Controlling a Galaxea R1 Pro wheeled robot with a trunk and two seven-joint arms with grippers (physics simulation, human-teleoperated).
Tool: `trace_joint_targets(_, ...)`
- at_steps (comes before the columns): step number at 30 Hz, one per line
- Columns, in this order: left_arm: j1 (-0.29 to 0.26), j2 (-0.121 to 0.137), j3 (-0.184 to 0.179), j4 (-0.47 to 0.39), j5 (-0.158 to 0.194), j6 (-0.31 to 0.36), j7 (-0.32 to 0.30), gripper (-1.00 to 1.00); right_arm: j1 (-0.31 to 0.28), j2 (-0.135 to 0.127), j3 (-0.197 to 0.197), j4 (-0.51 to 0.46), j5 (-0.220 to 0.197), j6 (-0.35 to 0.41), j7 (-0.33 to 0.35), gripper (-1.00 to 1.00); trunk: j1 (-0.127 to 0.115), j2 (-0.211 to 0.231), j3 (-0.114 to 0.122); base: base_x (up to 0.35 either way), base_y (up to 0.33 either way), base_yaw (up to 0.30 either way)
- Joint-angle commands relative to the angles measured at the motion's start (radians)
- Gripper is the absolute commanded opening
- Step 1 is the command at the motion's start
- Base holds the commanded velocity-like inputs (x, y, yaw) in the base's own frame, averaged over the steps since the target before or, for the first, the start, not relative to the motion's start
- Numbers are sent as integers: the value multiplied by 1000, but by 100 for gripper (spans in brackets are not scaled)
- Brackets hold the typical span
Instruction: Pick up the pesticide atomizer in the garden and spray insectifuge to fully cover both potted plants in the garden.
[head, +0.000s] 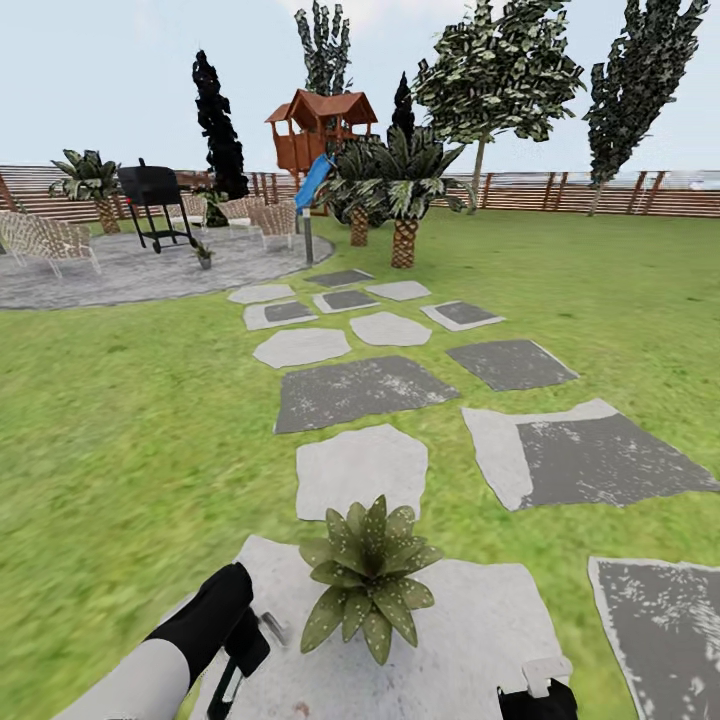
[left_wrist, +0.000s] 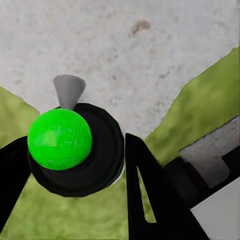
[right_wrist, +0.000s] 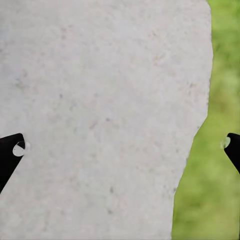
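Left wrist view: left pincer (left_wrist: 75, 165) pinching pesticide atomizer (left_wrist: 75, 145) round body; light, rigid, likely slippery; right pincer (right_wrist: 120, 150) spread.

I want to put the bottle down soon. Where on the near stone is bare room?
The pale stepping stone is bare between the potted plant and the right pincer. It is crowded on the plant's other side, where the left pincer holds the atomizer.
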Motion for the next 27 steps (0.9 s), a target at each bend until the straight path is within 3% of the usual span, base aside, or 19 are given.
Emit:
trace_joint_targets(1, -3, 3, -2, -14, -10, 3, -17, -100, -1, 0, -7, 2, 11, -4, -4, 100, 0, 0, -1, 1, 9, 0)
trace_joint_targets(3, -18, 3, -3, -30, -17, 2, -79, -100, -1, 0, -7, 2, 11, -4, -4, 100, 0, 0, -1, 0, 3, 0)
trace_joint_targets(5, -68, 2, -7, -38, -22, 2, -143, -100, -1, 0, -7, 2, 11, -4, -4, 100, 0, 0, -1, 0, 0, 0)
trace_joint_targets(9, -137, 5, -10, -41, -27, 2, -204, -100, -1, 0, -7, 2, 11, -4, -4, 100, 0, 0, -1, 0, 0, 0)
trace_joint_targets(11, -174, 7, -11, -40, -43, 2, -229, -100, -1, 0, -7, 2, 11, -4, -4, 100, 0, 0, -1, 0, 0, 0)
trace_joint_targets(12, -186, 8, -17, -40, -69, 2, -269, -100, -1, 0, -7, 2, 11, -4, -4, 100, 0, 0, -1, 0, 0, 0)
trace_joint_targets(14, -193, 7, -24, -41, -123, 1, -332, -100, -1, 0, -7, 2, 12, -4, -4, 100, 0, 0, -1, 0, 0, 0)
trace_joint_targets(17, -188, 9, -27, -41, -162, -1, -361, -100, -1, 0, -7, 2, 13, -5, -4, 100, 0, 0, -1, 0, 0, 0)
trace_joint_targets(19, -184, 11, -27, -40, -166, -13, -365, -100, -1, -1, -7, 2, 13, -6, -4, 100, 0, 0, -1, 0, 0, 0)
trace_joint_targets(23, -183, 12, -24, -38, -166, -120, -384, -100, -1, -2, -7, 2, 15, -6, -4, 100, 0, 0, -1, 0, 0, 0)
trace_joint_targets(27, -183, 12, -24, -38, -166, -138, -421, -100, -1, -2, -7, 2, 15, -6, -4, 100, 0, 0, -1, 0, 0, 0)
